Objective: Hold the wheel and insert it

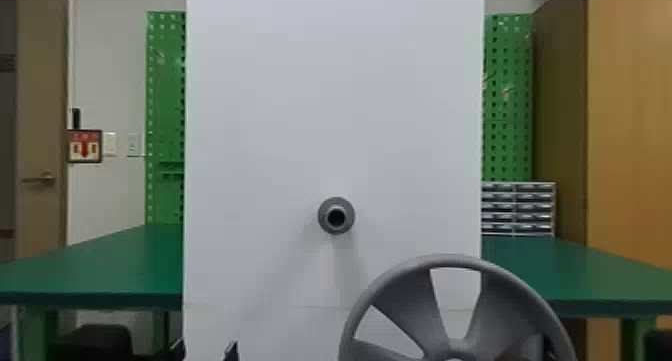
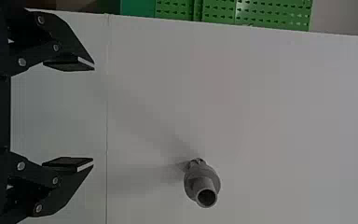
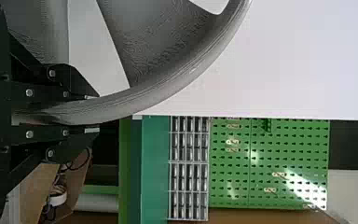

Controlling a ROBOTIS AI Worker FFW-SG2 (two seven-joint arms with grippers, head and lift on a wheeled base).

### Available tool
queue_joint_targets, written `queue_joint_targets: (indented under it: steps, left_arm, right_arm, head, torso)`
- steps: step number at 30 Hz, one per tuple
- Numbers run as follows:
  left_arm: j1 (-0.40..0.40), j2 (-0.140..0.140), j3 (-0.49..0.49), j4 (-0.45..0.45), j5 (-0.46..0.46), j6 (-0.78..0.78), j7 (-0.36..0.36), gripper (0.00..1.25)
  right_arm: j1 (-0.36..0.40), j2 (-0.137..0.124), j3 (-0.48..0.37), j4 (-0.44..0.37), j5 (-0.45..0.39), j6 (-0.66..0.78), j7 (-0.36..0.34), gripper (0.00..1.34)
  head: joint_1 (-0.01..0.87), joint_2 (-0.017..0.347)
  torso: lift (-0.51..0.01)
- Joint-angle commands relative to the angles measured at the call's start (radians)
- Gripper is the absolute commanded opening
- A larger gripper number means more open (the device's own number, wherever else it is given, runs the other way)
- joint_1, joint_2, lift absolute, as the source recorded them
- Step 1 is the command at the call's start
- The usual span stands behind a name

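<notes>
One round grey spoked wheel (image 1: 410,307), rim clamped in the black two-fingered right tool (image 3: 92,114), sits below and right of the hollow grey shaft (image 1: 325,215); align hub (image 1: 454,356) and shaft before pressing straight, left tool (image 2: 93,114) open.

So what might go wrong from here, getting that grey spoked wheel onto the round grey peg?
The grey spoked wheel might tilt or twist, since the black right gripper pinches it only at the rim. It sits low and right of the hollow grey peg, so its rim could knock the peg. The open black left gripper holds nothing, so a slip may go uncaught.
</notes>
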Motion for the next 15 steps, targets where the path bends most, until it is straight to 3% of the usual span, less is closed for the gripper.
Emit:
queue_joint_targets:
  steps: [1,4,11,15]
  left_arm:
    - [-0.001,0.0,-0.005,0.0,-0.003,0.002,0.002,0.73]
    - [-0.004,0.0,-0.008,0.0,-0.004,0.004,0.006,0.73]
    - [-0.012,0.0,-0.018,0.002,-0.007,0.018,0.006,0.73]
    - [-0.014,0.002,-0.019,0.002,-0.007,0.019,0.006,0.73]
  right_arm:
    - [-0.04,-0.011,-0.01,-0.016,-0.026,0.093,0.0,0.18]
    - [-0.066,-0.016,-0.013,-0.029,-0.032,0.139,-0.001,0.18]
    - [-0.153,0.01,-0.046,-0.038,-0.034,0.234,-0.001,0.18]
    - [-0.218,0.007,-0.041,-0.045,-0.012,0.306,-0.001,0.18]
  head:
    - [0.003,0.067]
    - [0.003,0.067]
    - [0.002,0.067]
    - [0.003,0.067]
  torso:
    - [-0.483]
    - [-0.483]
    - [-0.483]
    - [-0.483]
